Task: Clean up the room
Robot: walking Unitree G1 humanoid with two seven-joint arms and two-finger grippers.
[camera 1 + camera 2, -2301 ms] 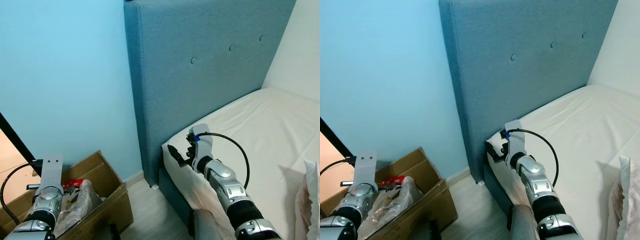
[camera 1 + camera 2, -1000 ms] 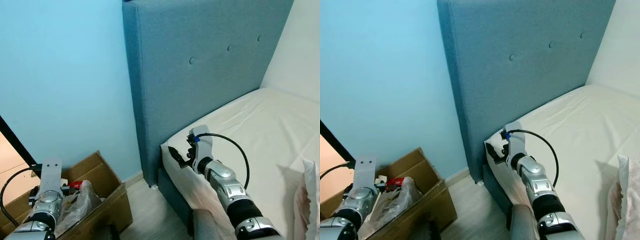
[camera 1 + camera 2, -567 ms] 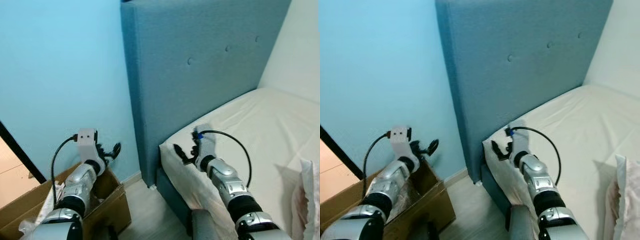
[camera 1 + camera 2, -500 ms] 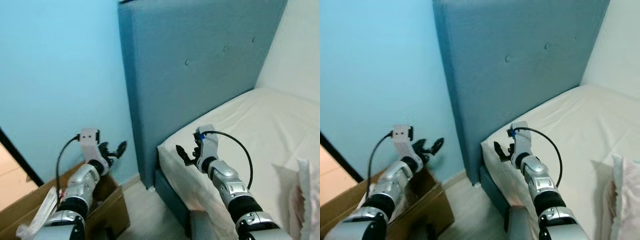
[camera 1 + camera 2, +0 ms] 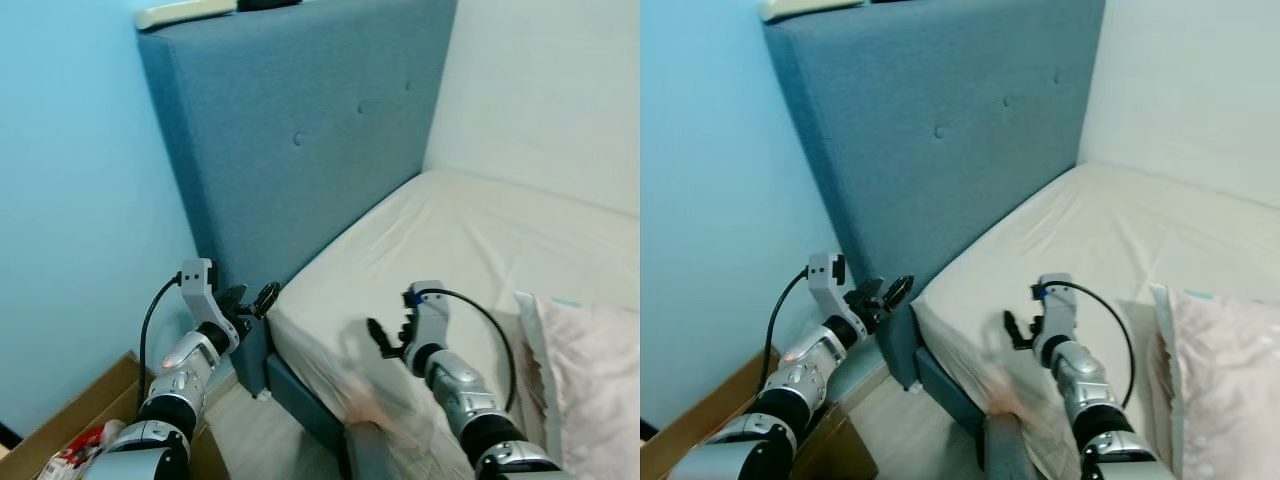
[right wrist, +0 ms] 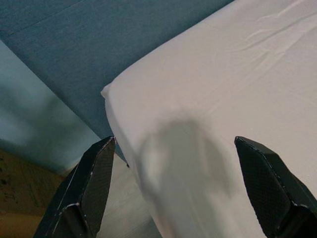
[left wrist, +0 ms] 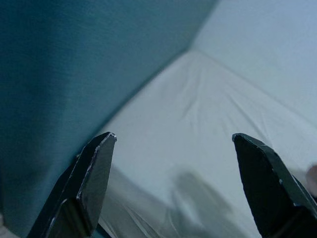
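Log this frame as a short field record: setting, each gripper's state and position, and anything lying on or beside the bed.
setting: bedroom corner, blue headboard, mattress in a cream sheet
left gripper: open, empty, beside the mattress corner, near the headboard
right gripper: open, empty, over the mattress edge
on bed: pillow at the robot's right
beside bed: cardboard box on the floor, red packaging inside

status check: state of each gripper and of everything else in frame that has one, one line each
left gripper: open, empty, raised beside the bed corner
right gripper: open, empty, above the mattress edge
bed: bare fitted sheet, lightly wrinkled
pillow: lying on the bed at the robot's right
headboard: upright against the wall, a pale item on its top edge
cardboard box: open, red-printed packaging inside
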